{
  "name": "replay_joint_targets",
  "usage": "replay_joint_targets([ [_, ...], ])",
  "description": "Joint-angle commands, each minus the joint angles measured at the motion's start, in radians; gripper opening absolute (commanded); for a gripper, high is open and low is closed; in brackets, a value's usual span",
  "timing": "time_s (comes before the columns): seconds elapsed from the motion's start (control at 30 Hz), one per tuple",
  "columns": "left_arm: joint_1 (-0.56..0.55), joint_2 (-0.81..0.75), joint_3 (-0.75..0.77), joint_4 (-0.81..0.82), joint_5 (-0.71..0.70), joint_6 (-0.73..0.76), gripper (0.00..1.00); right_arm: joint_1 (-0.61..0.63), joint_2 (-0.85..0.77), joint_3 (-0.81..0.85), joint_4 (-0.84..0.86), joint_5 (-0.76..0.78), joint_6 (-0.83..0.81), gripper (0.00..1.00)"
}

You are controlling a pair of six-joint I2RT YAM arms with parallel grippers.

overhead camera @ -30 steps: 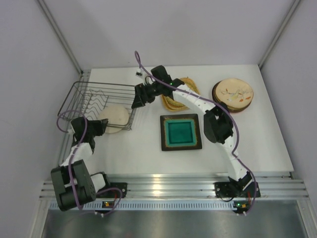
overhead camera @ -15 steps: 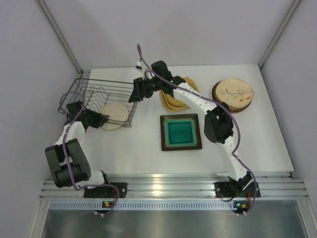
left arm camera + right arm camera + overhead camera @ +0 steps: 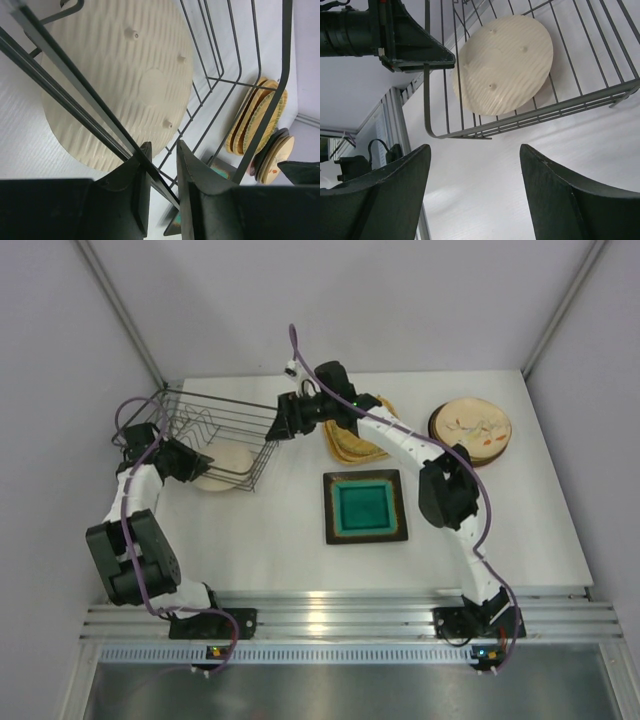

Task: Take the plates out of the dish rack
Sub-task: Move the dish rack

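Just beyond left end effector [image 3: 162, 150], cream plate [image 3: 115, 85] behind dish rack [image 3: 285, 50] wires.

Dish rack [image 3: 215, 430], upper left of frame: thin dark metal wire, smooth, faint sheen. Round cream plate [image 3: 125, 85]: matt, finely ribbed, small nubs. Square plate [image 3: 365, 506], centre: glossy teal glaze, dark matt rim. Woven tan plates [image 3: 346, 448]: coarse weave. Table [image 3: 280, 540]: white, matt.
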Motion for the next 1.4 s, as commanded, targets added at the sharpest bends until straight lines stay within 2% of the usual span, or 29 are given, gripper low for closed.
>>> replay_joint_targets([
  [0.0,-0.059,0.041,0.129,0.118,0.218,0.311,0.00,-0.009,-0.095,-0.014,0.069,-0.001,0.000,0.72],
  [0.13,-0.083,0.082,0.175,0.101,0.299,0.364,0.00,-0.018,-0.113,-0.052,0.072,0.002,-0.010,0.72],
  [0.37,-0.221,0.100,0.269,-0.113,0.234,0.662,0.00,-0.039,-0.129,-0.092,0.081,-0.010,-0.011,0.71],
  [0.53,-0.292,0.118,0.361,-0.241,0.191,0.804,0.00,-0.042,-0.130,-0.097,0.080,-0.016,-0.011,0.71],
  [0.77,-0.394,0.175,0.410,-0.364,0.241,0.958,0.00,-0.062,-0.142,-0.109,0.066,-0.019,-0.025,0.71],
  [1.0,-0.428,0.180,0.379,-0.364,0.241,0.955,0.00,-0.074,-0.127,-0.063,0.047,-0.018,-0.025,0.72],
  [1.1,-0.427,0.171,0.349,-0.330,0.188,0.905,0.00,-0.068,-0.054,0.075,-0.012,-0.027,-0.030,0.72],
  [1.17,-0.427,0.164,0.312,-0.295,0.158,0.843,0.00,-0.059,0.038,0.241,-0.127,0.034,-0.054,0.74],
  [1.23,-0.427,0.155,0.286,-0.287,0.120,0.812,0.00,-0.056,0.123,0.334,-0.181,0.124,-0.045,0.79],
  [1.37,-0.427,0.125,0.203,-0.249,0.121,0.756,0.00,-0.056,0.194,0.413,-0.146,0.243,0.060,0.79],
])
